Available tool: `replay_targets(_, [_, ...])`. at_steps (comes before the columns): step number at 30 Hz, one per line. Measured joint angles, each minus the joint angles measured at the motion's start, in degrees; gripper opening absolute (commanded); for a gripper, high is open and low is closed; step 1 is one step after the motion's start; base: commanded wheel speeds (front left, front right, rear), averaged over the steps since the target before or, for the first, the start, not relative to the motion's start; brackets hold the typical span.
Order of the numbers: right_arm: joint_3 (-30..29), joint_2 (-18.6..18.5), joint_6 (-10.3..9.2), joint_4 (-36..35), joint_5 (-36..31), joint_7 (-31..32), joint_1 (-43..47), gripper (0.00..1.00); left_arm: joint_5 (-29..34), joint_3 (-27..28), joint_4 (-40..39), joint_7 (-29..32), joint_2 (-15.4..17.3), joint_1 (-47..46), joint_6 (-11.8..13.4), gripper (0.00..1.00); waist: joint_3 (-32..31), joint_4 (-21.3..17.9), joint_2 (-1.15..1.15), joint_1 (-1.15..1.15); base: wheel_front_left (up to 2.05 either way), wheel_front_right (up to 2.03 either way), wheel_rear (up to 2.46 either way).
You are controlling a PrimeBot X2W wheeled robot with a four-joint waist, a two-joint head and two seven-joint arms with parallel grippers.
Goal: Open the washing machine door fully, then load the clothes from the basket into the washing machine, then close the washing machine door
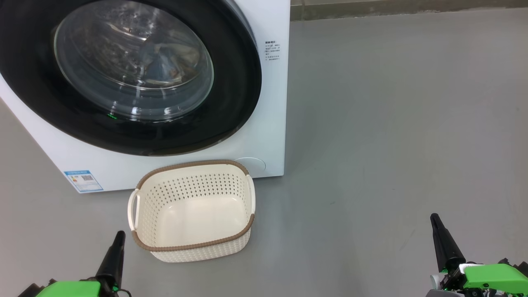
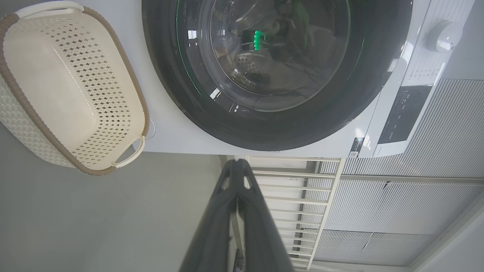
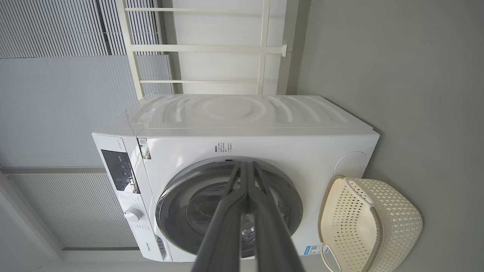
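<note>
The white washing machine [image 1: 272, 123] stands at the upper left, and its door [image 1: 235, 82] with the glossy black rim lies flush against the front. Behind the glass bowl, the clothes [image 1: 165, 62] show as blue fabric with brownish patches inside the drum. In front of the machine, the cream basket [image 1: 189, 246] with its brown rim sits on the floor with nothing in it. My left gripper [image 1: 119, 236] is shut, low and just left of the basket. Far to the right, my right gripper [image 1: 434, 218] is shut and holds nothing.
Grey floor [image 1: 392, 123] stretches wide to the right of the machine. A white railing [image 3: 211, 49] and ribbed wall panels [image 3: 56, 94] stand behind the machine. A control panel and dial [image 3: 133, 214] sit along the machine's top front.
</note>
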Motion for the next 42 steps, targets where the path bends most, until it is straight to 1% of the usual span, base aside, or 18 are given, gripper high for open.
replay_targets(42, [0.01, -0.01, 0.0, -0.01, 0.0, 0.0, 0.0, 0.0, 0.0, 0.05, 0.0, 0.0, -0.01, 0.0, 0.0, 0.0, 0.0, 0.0, 0.0, 0.0, 0.0, 0.0, 0.0])
